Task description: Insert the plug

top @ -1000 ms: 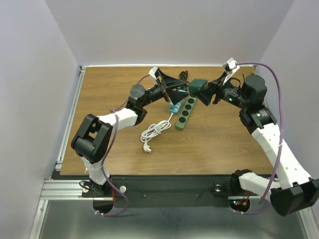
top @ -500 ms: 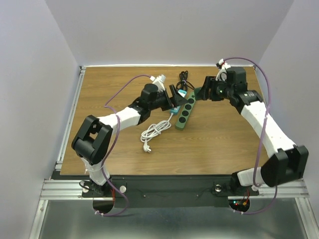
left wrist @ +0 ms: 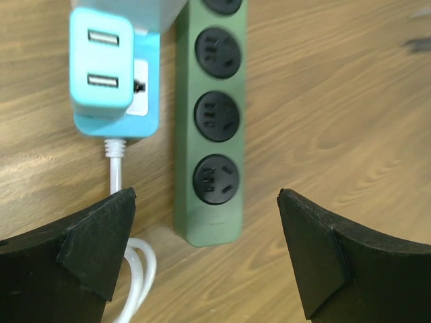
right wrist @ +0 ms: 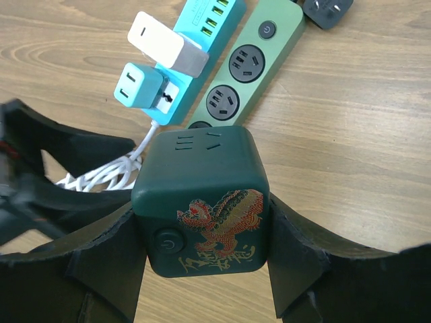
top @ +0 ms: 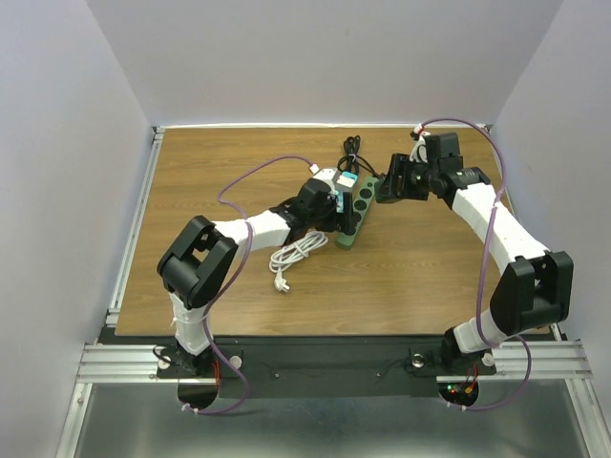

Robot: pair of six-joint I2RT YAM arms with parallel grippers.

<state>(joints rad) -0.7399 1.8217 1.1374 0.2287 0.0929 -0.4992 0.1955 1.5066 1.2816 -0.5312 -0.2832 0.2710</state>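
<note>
My right gripper (right wrist: 202, 225) is shut on a dark green cube adaptor (right wrist: 202, 195) with a red and gold dragon print, held above the table near the green power strip (right wrist: 250, 62). In the top view the cube (top: 387, 181) hangs just right of the strip (top: 356, 212). My left gripper (left wrist: 205, 202) is open, low over the strip's near end (left wrist: 209, 134), with one finger on each side of the last socket. A teal USB strip (left wrist: 114, 74) lies against the green strip's left side.
A coiled white cable (top: 294, 253) lies in front of the strips and reaches under my left finger (left wrist: 135, 269). A white charger (right wrist: 165, 44) sits on the teal strip. A black cord (top: 351, 148) and black plug (right wrist: 326, 10) lie behind.
My left gripper has come down and toward me over the green strip's near end. My right arm has stretched out and lowered, carrying the cube a little toward the strip.
</note>
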